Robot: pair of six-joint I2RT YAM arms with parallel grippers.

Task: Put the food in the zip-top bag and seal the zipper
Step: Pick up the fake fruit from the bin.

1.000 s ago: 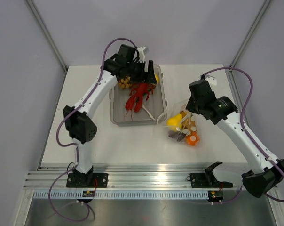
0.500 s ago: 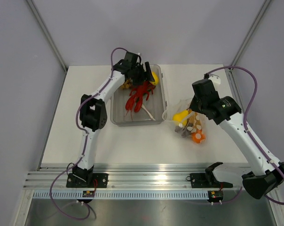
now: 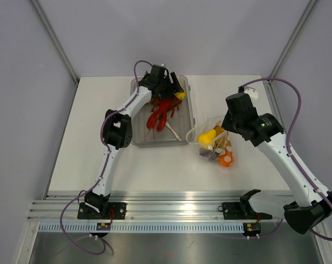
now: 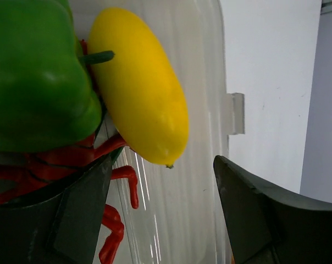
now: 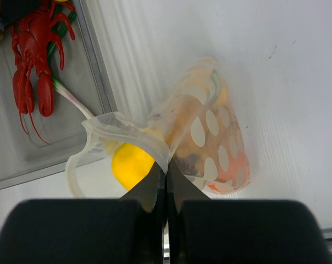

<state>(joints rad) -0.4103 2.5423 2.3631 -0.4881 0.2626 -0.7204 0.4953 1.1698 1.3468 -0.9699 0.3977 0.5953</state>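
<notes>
From above, we see the zip-top bag (image 3: pixel 214 144) hanging over the white bench (image 3: pixel 100 137), just right of the clear tray (image 3: pixel 191 113). It is soft clear plastic printed with white dots, and its mouth gapes toward the tray. A yellow piece (image 3: pixel 206 136) sits at the mouth and an orange (image 3: pixel 226 160) at the near end. The right hand (image 3: pixel 223 132) is raised, holding the bag by its mouth edge. The left hand (image 3: pixel 174 88) reaches over the far end of the tray, by a red lobster (image 3: pixel 161 114) and a lemon (image 3: pixel 180 94).

In the left wrist view, the left hand (image 4: pixel 160 214) is spread wide and holds nothing. Its dark fingers (image 4: pixel 254 214) frame bare tray wall (image 4: pixel 202 82). Just ahead lies the lemon (image 4: pixel 141 102), touching a green pepper (image 4: pixel 34 77), with the lobster's (image 4: pixel 56 165) red legs under both.

In the right wrist view, the right hand (image 5: pixel 166 176) has its fingers (image 5: pixel 149 190) pressed together, pinching a fold of the bag's (image 5: pixel 210 137) mouth edge. The mouth bulges open to the left around the yellow piece (image 5: pixel 132 163). Orange and dark shapes show through the dotted plastic. The tray (image 5: pixel 23 148) with the lobster (image 5: pixel 37 60) lies up and left, just beside the bag.
</notes>
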